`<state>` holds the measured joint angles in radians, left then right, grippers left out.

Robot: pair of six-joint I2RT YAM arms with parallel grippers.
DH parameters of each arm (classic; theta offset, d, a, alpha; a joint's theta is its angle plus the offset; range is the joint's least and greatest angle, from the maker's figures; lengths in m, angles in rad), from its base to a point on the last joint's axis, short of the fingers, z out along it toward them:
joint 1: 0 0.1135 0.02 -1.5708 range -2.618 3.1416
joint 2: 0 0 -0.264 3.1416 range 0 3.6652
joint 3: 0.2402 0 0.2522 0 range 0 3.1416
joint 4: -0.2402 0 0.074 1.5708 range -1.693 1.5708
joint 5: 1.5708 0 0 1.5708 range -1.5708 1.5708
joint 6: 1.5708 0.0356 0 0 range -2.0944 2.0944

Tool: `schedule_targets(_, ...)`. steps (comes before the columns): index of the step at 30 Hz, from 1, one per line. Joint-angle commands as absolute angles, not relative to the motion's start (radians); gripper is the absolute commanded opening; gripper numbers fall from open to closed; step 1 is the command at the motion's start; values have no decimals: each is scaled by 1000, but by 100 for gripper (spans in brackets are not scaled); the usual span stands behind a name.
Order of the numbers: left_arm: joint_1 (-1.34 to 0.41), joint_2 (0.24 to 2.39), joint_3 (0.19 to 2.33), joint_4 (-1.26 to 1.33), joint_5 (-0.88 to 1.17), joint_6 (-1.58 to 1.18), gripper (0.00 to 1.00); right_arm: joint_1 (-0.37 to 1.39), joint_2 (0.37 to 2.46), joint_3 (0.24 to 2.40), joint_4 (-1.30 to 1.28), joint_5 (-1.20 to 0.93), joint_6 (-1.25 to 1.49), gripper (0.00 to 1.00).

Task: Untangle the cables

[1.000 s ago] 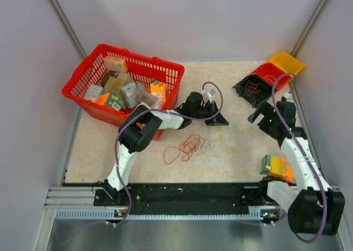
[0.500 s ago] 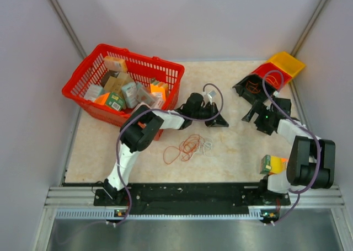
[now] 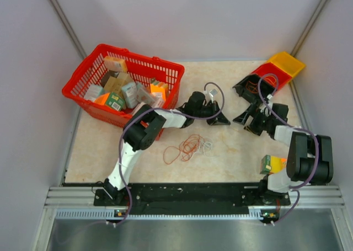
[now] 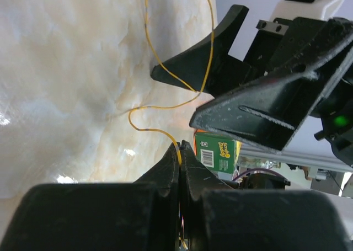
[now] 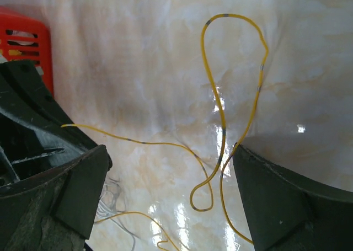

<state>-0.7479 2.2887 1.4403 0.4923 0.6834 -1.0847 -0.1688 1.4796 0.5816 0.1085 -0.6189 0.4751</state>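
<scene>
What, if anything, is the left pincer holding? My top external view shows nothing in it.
Observer: The left wrist view shows the left pincer shut on a thin yellow wire, pinched right at its tips.
Operator: Does the right pincer have that wire too?
Observer: No. In the right wrist view the right pincer is open. The wire lies in a slack loop on the table between its jaws, and nothing is gripped.

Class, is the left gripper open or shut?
Shut. The left gripper has its jaws pressed together in the left wrist view, pinching a yellow wire.
</scene>
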Motion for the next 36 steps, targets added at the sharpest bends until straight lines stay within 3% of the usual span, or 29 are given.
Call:
schedule_targets(1,-729,2327,1492,466,667,-1092,0,-131,1467,571,166,-637,434,93)
schedule_targets(15,-719,2394,1585,413,696,-1109,0,84,1316,589,74,-494,318,90)
schedule_targets(26,-719,2401,1591,402,687,-1118,0,287,1321,719,-199,-198,245,89)
schedule_targets(36,-724,2393,1585,391,681,-1112,0,526,1430,831,-301,199,275,72)
